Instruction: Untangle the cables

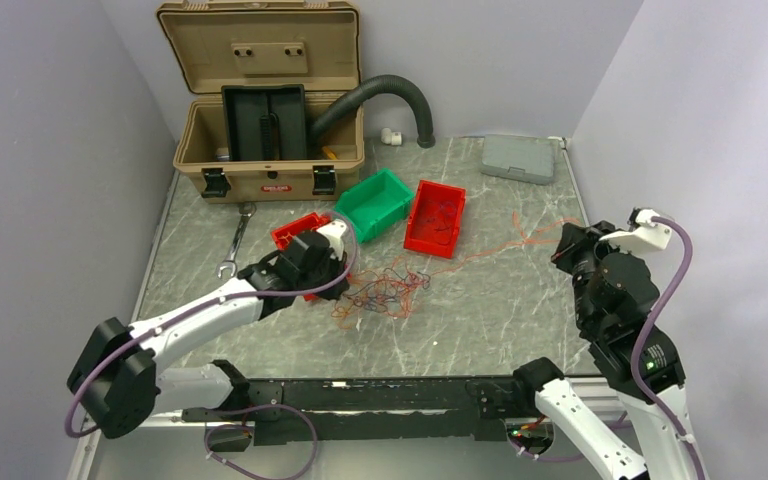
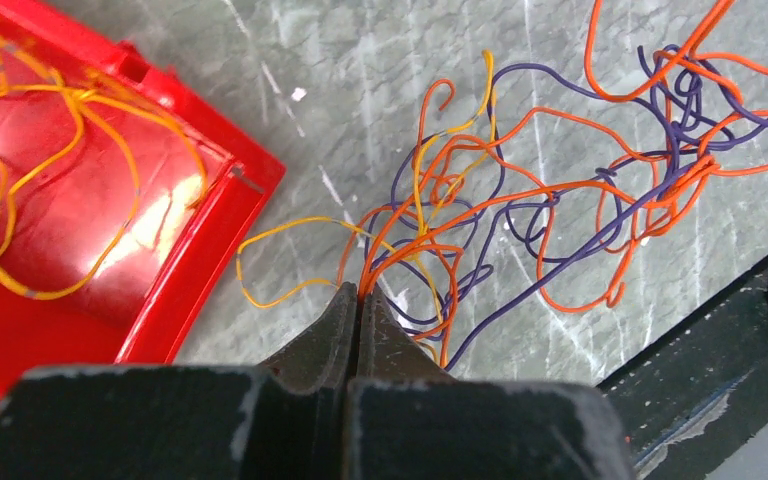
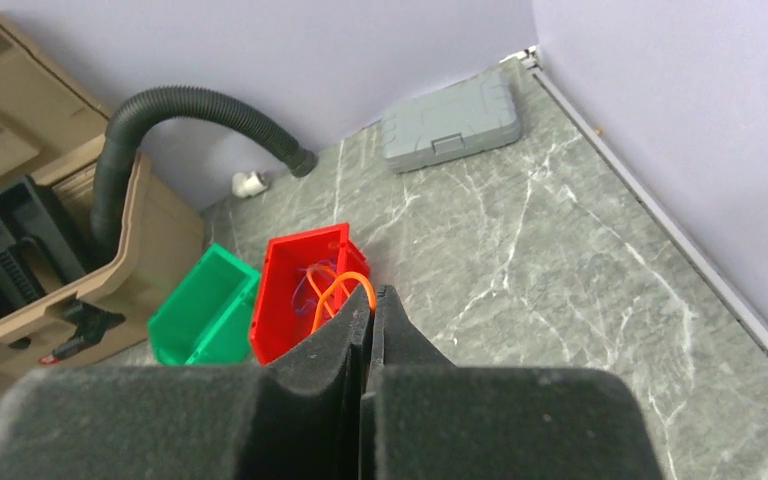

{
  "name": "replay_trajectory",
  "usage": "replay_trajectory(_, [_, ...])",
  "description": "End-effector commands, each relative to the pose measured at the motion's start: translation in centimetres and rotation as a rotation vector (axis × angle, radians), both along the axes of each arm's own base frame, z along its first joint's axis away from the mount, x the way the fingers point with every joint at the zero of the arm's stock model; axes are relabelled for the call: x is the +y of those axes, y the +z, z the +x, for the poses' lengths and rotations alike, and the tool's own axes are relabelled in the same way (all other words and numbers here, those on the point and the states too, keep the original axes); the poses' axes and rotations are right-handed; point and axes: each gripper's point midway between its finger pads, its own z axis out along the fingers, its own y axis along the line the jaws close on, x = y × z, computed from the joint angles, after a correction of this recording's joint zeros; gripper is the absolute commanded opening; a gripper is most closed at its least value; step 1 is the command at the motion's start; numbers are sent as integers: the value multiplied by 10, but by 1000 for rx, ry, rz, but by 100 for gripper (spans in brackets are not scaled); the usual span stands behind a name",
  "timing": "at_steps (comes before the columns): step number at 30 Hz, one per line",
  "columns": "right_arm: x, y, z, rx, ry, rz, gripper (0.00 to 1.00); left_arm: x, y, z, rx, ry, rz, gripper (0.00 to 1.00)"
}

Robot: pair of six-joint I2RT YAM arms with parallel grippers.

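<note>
The cables (image 1: 388, 290) lie as a loose tangle of orange, purple and yellow strands mid-table. My left gripper (image 2: 360, 292) is shut on a few orange strands at the tangle's left edge (image 2: 520, 200), low over the table beside a small red bin (image 2: 80, 210) holding yellow strands. My right gripper (image 3: 372, 296) is shut on an orange cable loop (image 3: 345, 285), raised at the right side of the table (image 1: 563, 248). A thin orange strand (image 1: 505, 240) runs from the tangle towards it. In the top view the left wrist (image 1: 315, 258) hides its own fingers.
A larger red bin (image 1: 435, 217) holds a few strands, with a green bin (image 1: 375, 203) beside it. At the back stand an open tan toolbox (image 1: 260, 110), a black corrugated hose (image 1: 390, 92) and a grey case (image 1: 518, 157). A wrench (image 1: 235, 242) lies left.
</note>
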Motion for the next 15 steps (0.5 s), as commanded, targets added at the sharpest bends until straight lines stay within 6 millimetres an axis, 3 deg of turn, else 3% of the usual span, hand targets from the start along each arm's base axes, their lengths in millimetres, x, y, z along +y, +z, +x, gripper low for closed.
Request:
replay_trajectory(1, [-21,16,-10,-58,-99,1,0,19,4,-4,-49,64,23,0])
replay_trajectory(5, [-33,18,-17,-93,-167,44,0,34,-9,-14,-33,106,40,0])
replay_trajectory(11, [-46,26,-28,-182,-227,110,0,41,-29,-30,22,158,30,0])
replay_trajectory(15, [-34,38,-27,-222,-148,107,0,52,-21,-25,-21,221,55,5])
